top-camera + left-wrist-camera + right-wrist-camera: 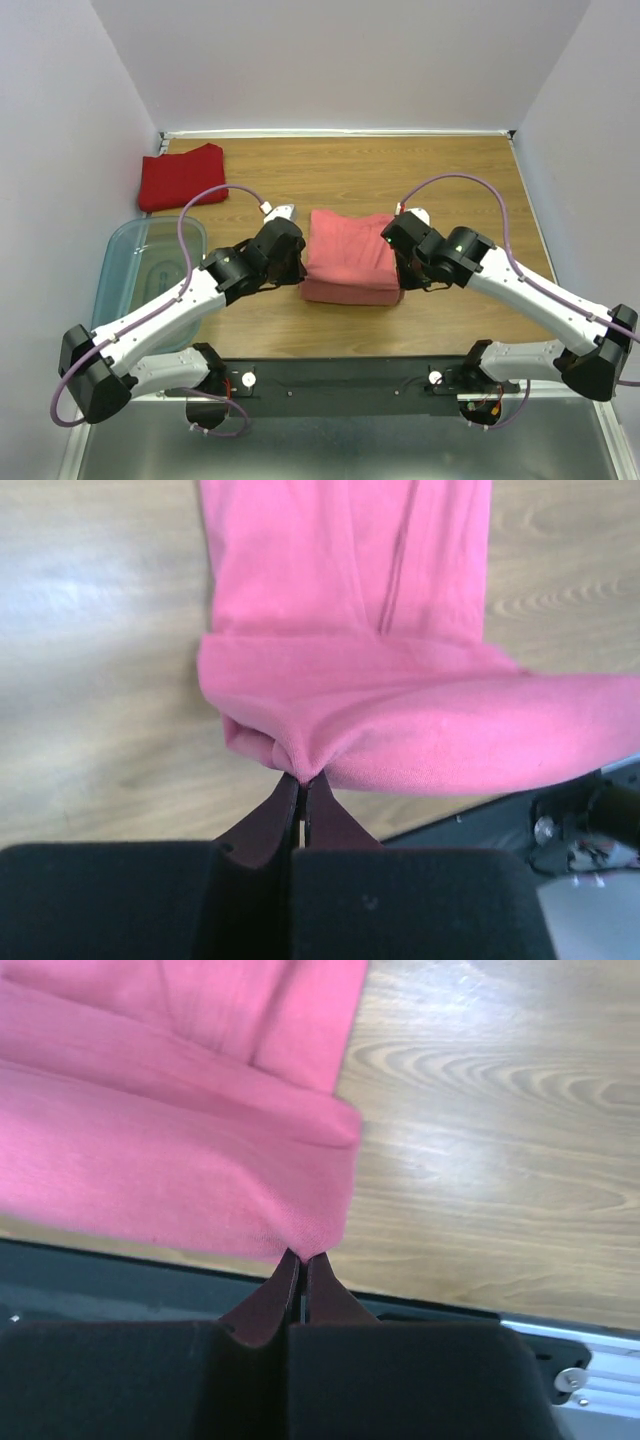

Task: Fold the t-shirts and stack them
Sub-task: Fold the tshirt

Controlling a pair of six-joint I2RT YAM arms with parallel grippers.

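Note:
The salmon-pink t-shirt lies partly folded at the table's middle. My left gripper is shut on its near left corner, seen in the left wrist view with cloth bunched at the tips. My right gripper is shut on the near right corner, seen in the right wrist view pinching the cloth. The near edge is lifted and doubled over. The deep red t-shirt lies folded at the far left corner, apart from both grippers.
A clear bluish plastic bin stands at the left, under my left arm. The black mounting rail runs along the near edge. White walls close in the wooden table on three sides.

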